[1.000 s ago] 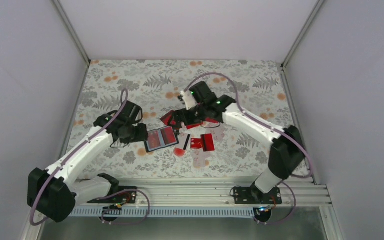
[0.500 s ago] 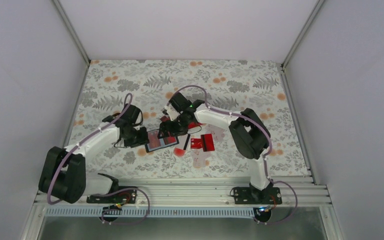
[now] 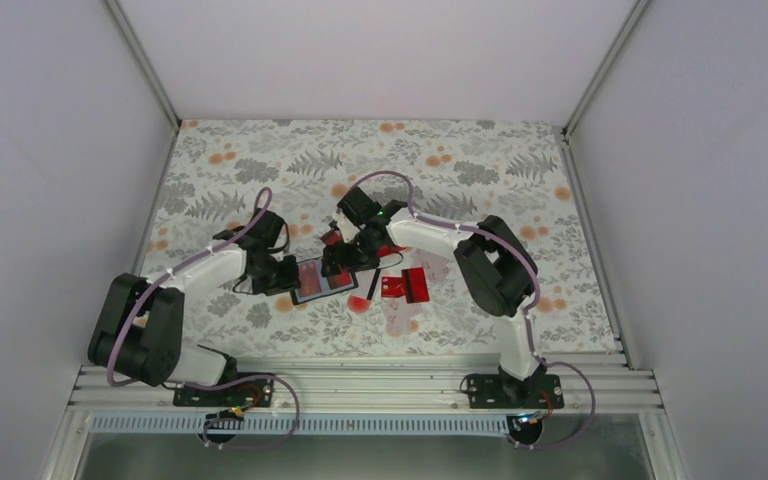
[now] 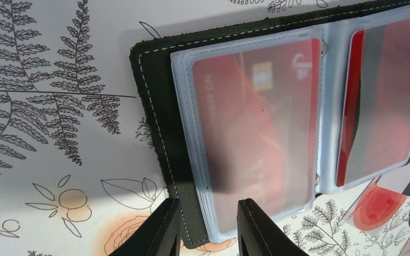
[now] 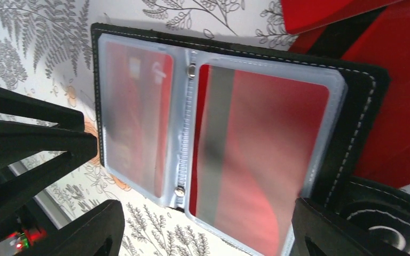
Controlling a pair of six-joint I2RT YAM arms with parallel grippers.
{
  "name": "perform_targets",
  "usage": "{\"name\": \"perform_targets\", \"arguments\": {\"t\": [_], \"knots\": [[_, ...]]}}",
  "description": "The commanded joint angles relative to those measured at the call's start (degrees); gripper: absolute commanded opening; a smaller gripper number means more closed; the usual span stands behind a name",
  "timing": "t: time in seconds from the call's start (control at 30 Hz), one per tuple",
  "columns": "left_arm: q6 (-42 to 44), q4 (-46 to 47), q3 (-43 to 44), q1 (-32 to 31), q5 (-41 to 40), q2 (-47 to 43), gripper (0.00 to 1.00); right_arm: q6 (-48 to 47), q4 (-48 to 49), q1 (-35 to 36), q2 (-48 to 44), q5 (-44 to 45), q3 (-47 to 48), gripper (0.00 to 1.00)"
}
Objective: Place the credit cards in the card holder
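Observation:
The black card holder [image 3: 320, 279] lies open on the flowered cloth, its clear sleeves showing a red credit card [image 4: 251, 122] in one page and a striped one [image 5: 267, 149] in the other. My left gripper [image 3: 294, 274] is part open at the holder's left edge; the cover [image 4: 160, 106] and the sleeve stack sit between its jaws [image 4: 208, 229]. My right gripper [image 3: 341, 257] hovers open over the right page [image 5: 208, 229], one finger [image 5: 341, 229] against the cover's right border. Loose red credit cards [image 3: 406, 285] lie to the right, and others [image 5: 400, 80] show beyond the holder.
A pale card with a black stripe lies flat between the holder and the loose cards. A red round spot [image 3: 359, 305] marks that card. Grey walls close in the table on three sides.
My left arm came down while its jaws narrowed at the holder's left edge. My right gripper swung left and down from the loose cards to above the holder's right page.

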Motion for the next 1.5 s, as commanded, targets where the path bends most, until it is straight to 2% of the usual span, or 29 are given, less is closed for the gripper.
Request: {"name": "perform_targets", "arguments": {"t": [0.0,0.57,0.8,0.9,1.07,1.47], "knots": [[0.47,1.62,-0.91,0.36,0.12,1.56,0.29,-0.26,-1.82,-0.24,1.22,3.24,1.33,0.80],[0.46,2.10,-0.95,0.35,0.35,3.55,0.28,-1.60,-0.62,-0.20,1.98,0.34,-0.45,0.80],[0.38,2.39,-1.12,0.35,0.33,4.26,0.24,-1.68,-3.08,-0.20,2.37,5.76,-0.96,0.80],[0.41,2.53,-1.37,0.36,0.29,4.75,0.22,-1.86,-2.32,-0.20,1.73,4.29,-1.87,0.80],[0.55,3.00,-1.49,0.30,0.42,6.23,0.19,-2.47,2.15,-0.21,0.58,-3.24,-3.92,0.78],[0.60,3.28,-1.52,0.27,0.58,7.26,0.18,-2.44,5.12,-0.25,-3.43,-7.26,-2.59,0.74]]}}
